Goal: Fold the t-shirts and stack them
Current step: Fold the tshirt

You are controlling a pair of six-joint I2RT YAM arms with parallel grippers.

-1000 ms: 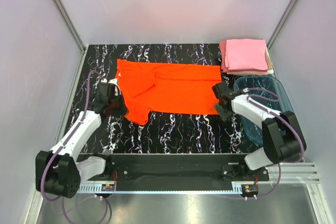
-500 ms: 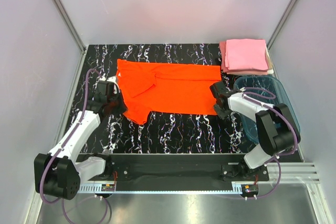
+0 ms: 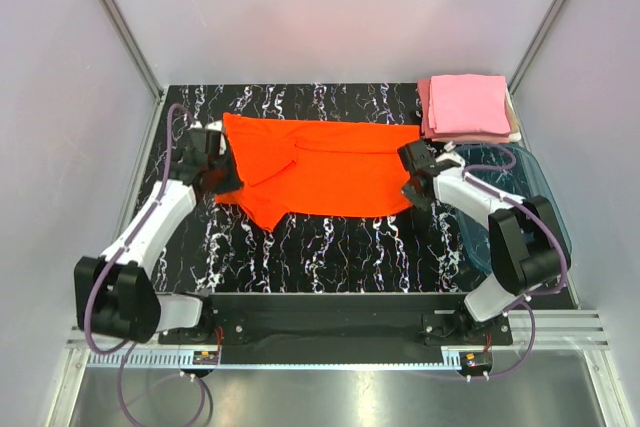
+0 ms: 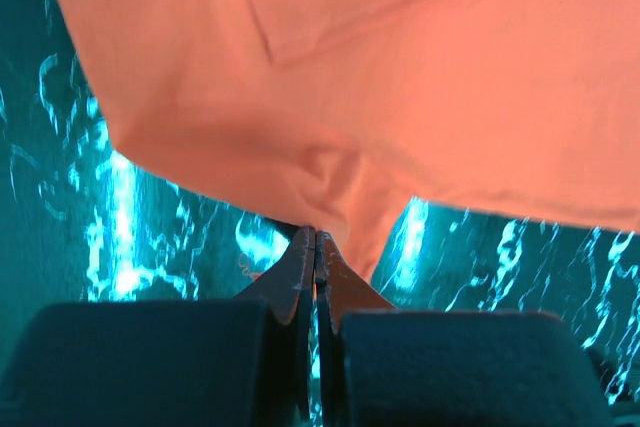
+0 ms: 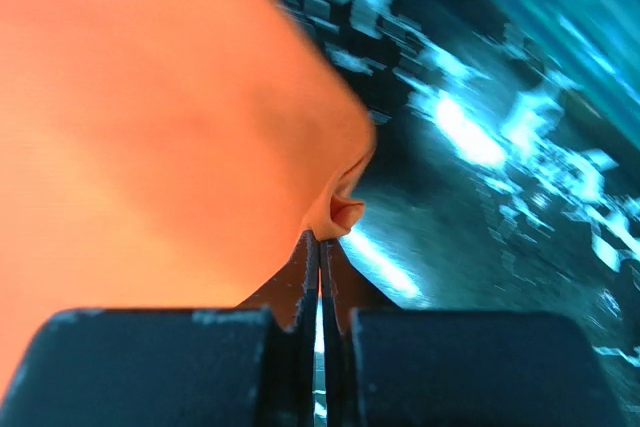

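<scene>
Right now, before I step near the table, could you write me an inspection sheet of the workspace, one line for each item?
Surface: black table with white veins, level.
Job's things: orange shirt spread out, its left part folded over; pink shirts folded in a stack at the far right corner.
Clutter: teal tub at the right edge, just near of the pink stack.
Grippers: left fingers shut on the orange shirt's left edge; right fingers shut on its right edge.
Cables: purple cables run along both arms; the right one loops above the tub.
Surroundings: pale walls; nothing else seen.
</scene>
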